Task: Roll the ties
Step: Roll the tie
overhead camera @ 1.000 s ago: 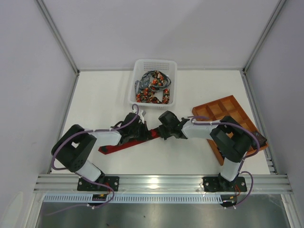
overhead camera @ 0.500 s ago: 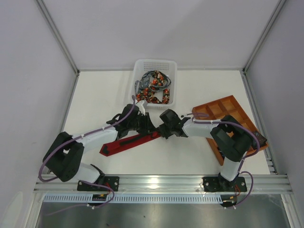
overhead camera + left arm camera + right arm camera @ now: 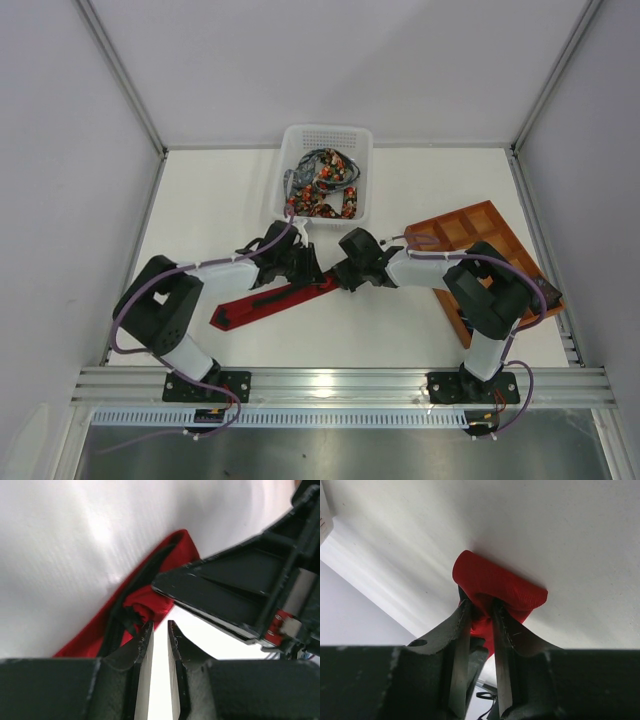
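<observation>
Lying diagonally, red tie (image 3: 240, 312) curls at one end.

We see one plain deep red tie (image 3: 275, 300) lying on the white table (image 3: 200, 220), stretched out on a diagonal. Its wider pointed end is near-left and the other end far-right. A dark strip runs along its middle. The far-right end is folded over into a small loose curl, pinched between the fingers of the right gripper (image 3: 481, 607). We see the other ties (image 3: 322, 185) as a tangled heap in the white basket (image 3: 325, 130). They are dark with red-orange floral dots, and a bluish striped tie (image 3: 293, 182) sits at the heap's left edge.
</observation>
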`<action>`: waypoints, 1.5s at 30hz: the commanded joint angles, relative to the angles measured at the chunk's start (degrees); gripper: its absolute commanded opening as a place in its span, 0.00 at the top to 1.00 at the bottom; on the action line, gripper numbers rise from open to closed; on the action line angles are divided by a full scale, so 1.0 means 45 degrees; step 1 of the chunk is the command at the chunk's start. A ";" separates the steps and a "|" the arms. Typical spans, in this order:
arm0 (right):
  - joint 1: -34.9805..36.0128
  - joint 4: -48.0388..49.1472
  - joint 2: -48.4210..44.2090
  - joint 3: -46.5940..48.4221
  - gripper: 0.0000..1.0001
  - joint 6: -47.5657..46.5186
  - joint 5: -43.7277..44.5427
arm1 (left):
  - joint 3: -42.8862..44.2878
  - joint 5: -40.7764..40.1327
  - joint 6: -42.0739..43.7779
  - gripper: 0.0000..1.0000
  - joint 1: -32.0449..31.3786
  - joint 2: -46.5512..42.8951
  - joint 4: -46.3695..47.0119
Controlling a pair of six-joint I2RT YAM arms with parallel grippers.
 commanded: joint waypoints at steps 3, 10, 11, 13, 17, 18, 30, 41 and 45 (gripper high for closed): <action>-0.0036 -0.0627 0.0367 -0.0285 0.68 -0.1354 -0.0709 | 0.0356 0.0067 0.0465 0.78 0.0582 0.0246 0.0409; -0.0154 -0.1194 0.0348 0.0281 0.51 -0.3739 -0.1335 | 0.0277 0.0438 0.0563 0.80 0.0914 0.0558 0.0604; -0.0154 -0.1174 0.0270 0.0320 0.50 -0.3934 -0.1374 | 0.0277 0.0458 0.0563 0.80 0.0934 0.0597 0.0604; -0.0154 -0.1620 -0.0042 0.0456 0.49 -0.4674 -0.1258 | 0.0277 0.0458 0.0602 0.80 0.0953 0.0617 0.0623; -0.0213 -0.2209 -0.0939 0.0672 0.48 -0.6257 -0.1238 | 0.0317 0.0595 0.0641 0.82 0.0973 0.0773 0.0662; -0.0213 -0.2209 -0.1386 0.0788 0.47 -0.6609 -0.1315 | 0.0278 0.0595 0.0602 0.82 0.0973 0.0793 0.0721; -0.1773 -0.1704 -0.1860 0.1122 0.20 -1.4905 -0.4789 | -0.0133 0.0752 0.0524 0.84 0.0953 0.0773 0.1014; -0.3630 0.0954 -0.0436 0.0086 0.24 -1.6456 -0.8481 | -0.0270 0.0693 0.0543 0.85 0.0953 0.0969 0.1014; -0.3787 0.2393 0.0325 -0.0362 0.25 -1.5754 -0.9127 | -0.0309 0.0693 0.0563 0.85 0.0953 0.0988 0.1034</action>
